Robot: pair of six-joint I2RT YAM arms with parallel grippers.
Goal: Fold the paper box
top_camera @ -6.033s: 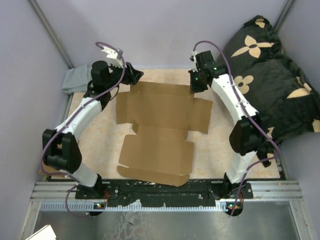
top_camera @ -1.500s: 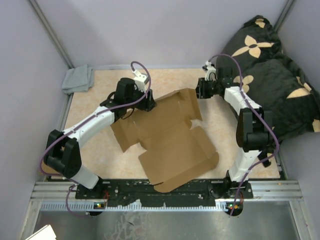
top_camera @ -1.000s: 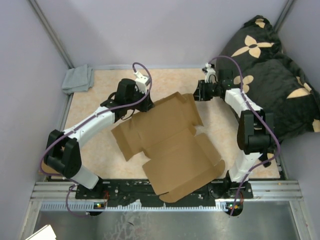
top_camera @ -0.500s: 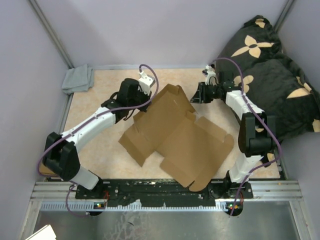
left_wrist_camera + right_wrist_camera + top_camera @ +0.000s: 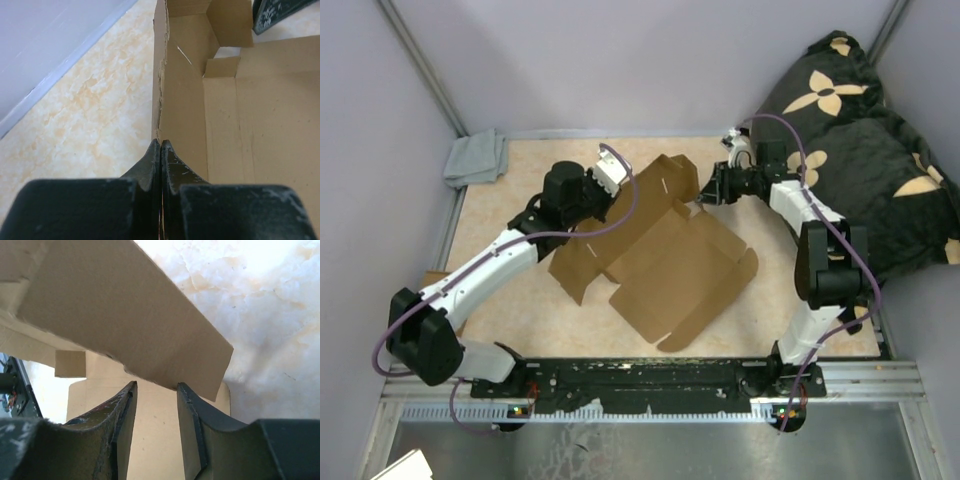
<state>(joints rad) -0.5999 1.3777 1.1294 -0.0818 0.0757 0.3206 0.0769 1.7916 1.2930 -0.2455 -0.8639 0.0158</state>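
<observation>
Here, paper box (image 5: pixel 660 265): a brown cardboard cut-out with flaps, lying askew on the pale surface (image 5: pixel 520 300) just beside the black flowered pillow (image 5: pixel 860 130). The end level with the pillow's middle is tipped up off the surface.
Left gripper (image 5: pixel 160 145): pinched fully together on the thin edge of a raised side panel, on the side of the box away from the pillow. This is probably to stand that wall up along its crease.
Right gripper (image 5: pixel 156 387): partway open, holding nothing, on the pillow side of the box. A flap's lower edge sits right at its fingertips; whether they touch cannot be told. It looks placed to catch or nudge that flap.
Step in hand: likely raising the walls at the lifted end. One wide panel still lies flat, so most of the folding is not yet done.
Risk: a pinch on one side may swing the whole sheet rather than bend the crease.
Grey cloth (image 5: pixel 477 158): at the far corner opposite the pillow, well apart from the work.
</observation>
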